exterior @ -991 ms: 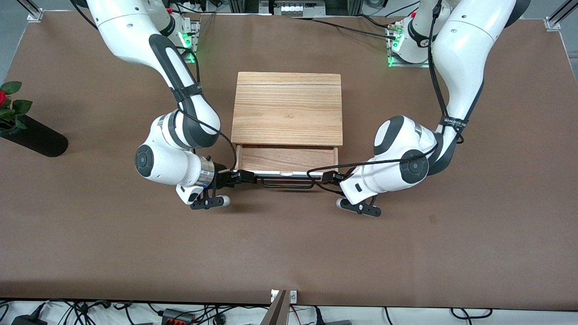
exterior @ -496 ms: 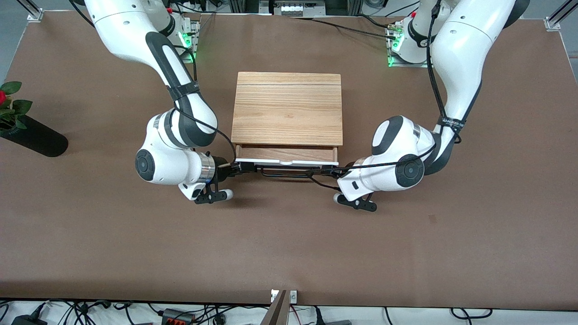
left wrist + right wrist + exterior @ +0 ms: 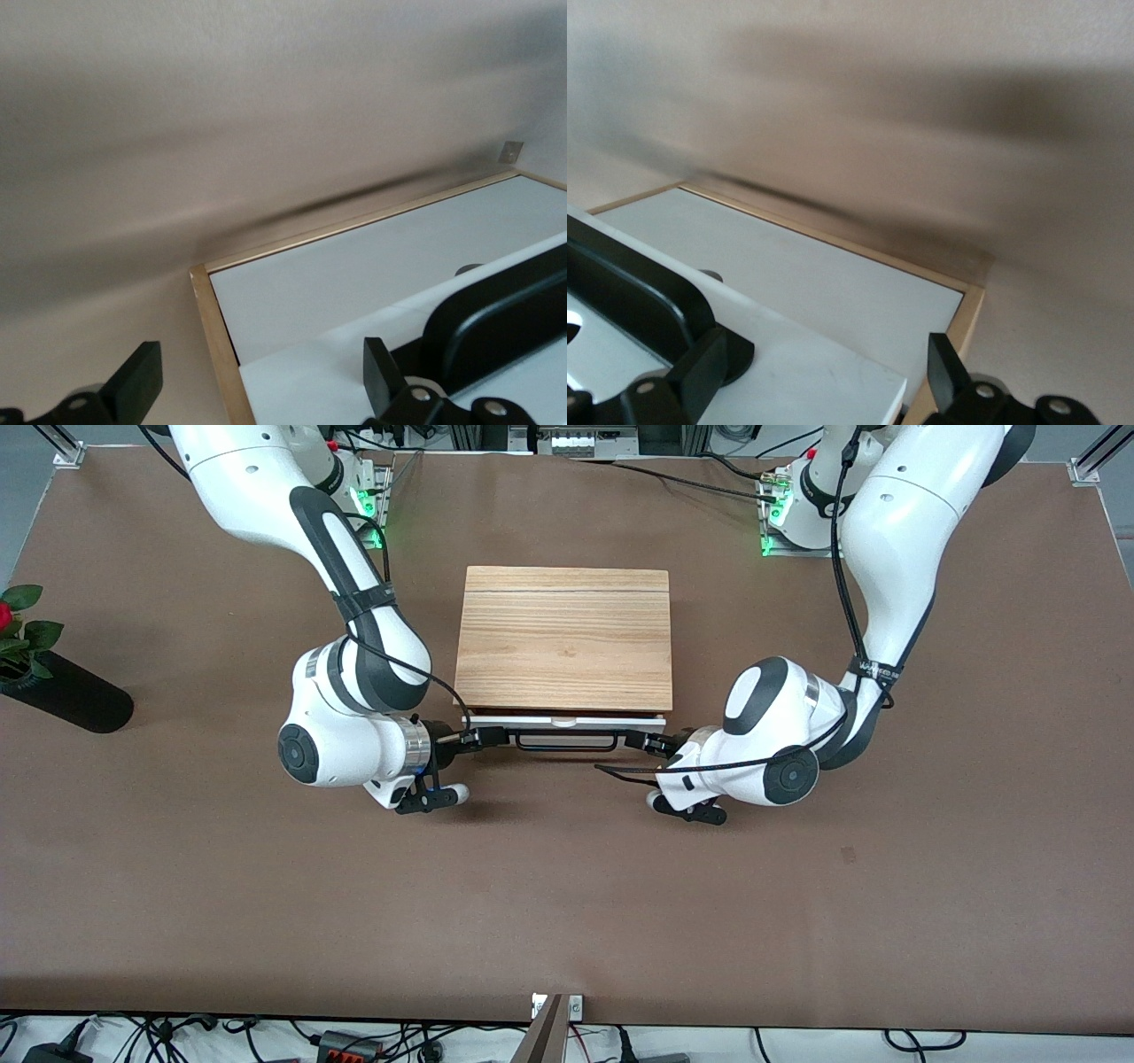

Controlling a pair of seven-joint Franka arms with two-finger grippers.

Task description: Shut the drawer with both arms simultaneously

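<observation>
The light oak cabinet (image 3: 564,638) stands mid-table. The drawer is nearly pushed in: only its white front panel (image 3: 532,720) and black wire handle (image 3: 567,740) show. My right gripper (image 3: 483,737) is open at the panel's end toward the right arm's side; in the right wrist view (image 3: 824,372) its fingers straddle the panel's corner (image 3: 806,372), one beside the handle (image 3: 629,283). My left gripper (image 3: 642,741) is open at the panel's other end; in the left wrist view (image 3: 257,381) its fingers straddle the panel (image 3: 319,390) and the cabinet's wood edge (image 3: 213,336), next to the handle (image 3: 496,310).
A dark vase (image 3: 62,695) with a red flower (image 3: 13,629) lies at the right arm's end of the brown table (image 3: 567,903). Cables (image 3: 620,771) trail from both wrists near the handle.
The drawer has slid into the cabinet, from well open to nearly shut. Both grippers moved with the front panel toward the cabinet.
</observation>
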